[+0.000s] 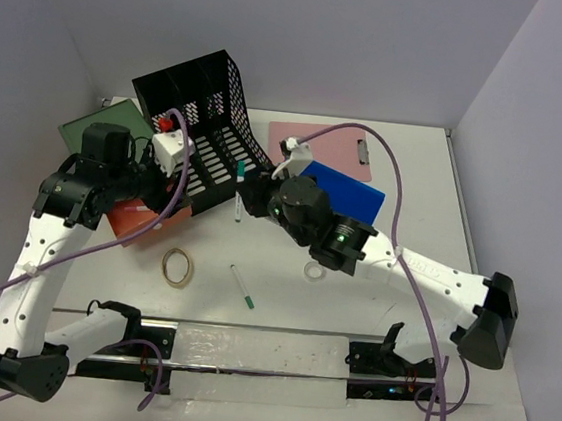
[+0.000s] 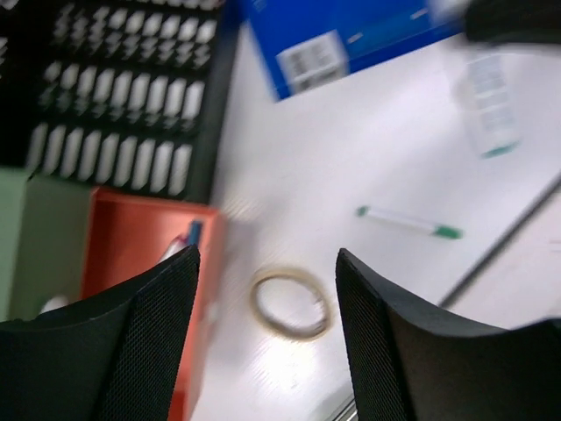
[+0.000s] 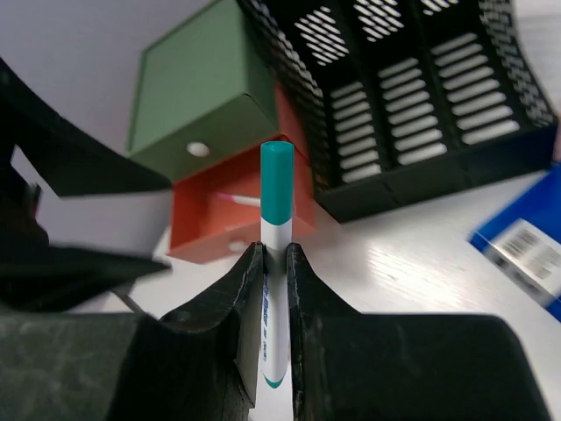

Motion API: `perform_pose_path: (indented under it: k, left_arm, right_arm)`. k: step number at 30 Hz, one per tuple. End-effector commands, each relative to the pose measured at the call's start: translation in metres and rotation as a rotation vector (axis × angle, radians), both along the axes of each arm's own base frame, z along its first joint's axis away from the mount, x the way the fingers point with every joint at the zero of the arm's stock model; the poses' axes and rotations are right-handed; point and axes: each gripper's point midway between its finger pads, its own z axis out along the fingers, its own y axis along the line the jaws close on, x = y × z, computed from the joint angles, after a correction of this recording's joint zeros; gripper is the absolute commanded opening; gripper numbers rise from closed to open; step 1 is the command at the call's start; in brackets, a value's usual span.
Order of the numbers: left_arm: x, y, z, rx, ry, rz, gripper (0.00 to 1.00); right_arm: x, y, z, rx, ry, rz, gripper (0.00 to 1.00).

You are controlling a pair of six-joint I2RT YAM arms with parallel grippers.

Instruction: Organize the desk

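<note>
The white worktop (image 1: 351, 308) spreads under everything, and a black mesh file rack (image 1: 212, 103) stands on its far left part.

The right tool (image 3: 274, 254) is clamped on a white marker with a teal-green cap (image 3: 275, 193). The cap end sticks out past the fingertips, and the marker hangs just in front of the rack's near right corner.

The left tool (image 2: 267, 259) has its fingers spread wide with nothing between them. It hangs above the worktop at the rack's near left side.

A green box (image 1: 104, 127) sits just left of the rack. An orange box (image 1: 144, 221) lies in front of the rack's left end, close against it.

A ring of tape (image 1: 178, 266) lies flat further in front of the rack. A second green-tipped pen (image 1: 243, 287) also lies in front, well apart from the rack. A small white ring (image 1: 315, 271) lies in front and to the right of the rack.

A blue box (image 1: 348, 192) lies to the right of the rack. A pink clipboard (image 1: 319, 139) lies flat just right of the rack, nearer the back wall.
</note>
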Motion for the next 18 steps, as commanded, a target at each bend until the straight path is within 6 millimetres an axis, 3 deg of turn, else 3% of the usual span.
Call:
perform_pose_path:
  k: [1, 4, 11, 18]
  left_arm:
    - [-0.037, -0.042, 0.047, -0.247, -0.018, -0.217, 0.73]
    - [-0.048, -0.050, 0.048, -0.302, -0.001, -0.266, 0.76]
    - [-0.026, -0.048, 0.025, -0.301, 0.075, -0.159, 0.77]
    - [-0.024, -0.061, 0.037, -0.366, 0.107, -0.219, 0.77]
  right_arm:
    - [0.008, 0.031, 0.043, 0.159, -0.030, 0.029, 0.00]
    - [0.006, 0.044, 0.052, 0.198, -0.030, 0.059, 0.00]
    - [0.000, 0.059, 0.060, 0.232, -0.037, 0.096, 0.00]
    - [-0.004, 0.071, 0.059, 0.223, -0.036, 0.127, 0.00]
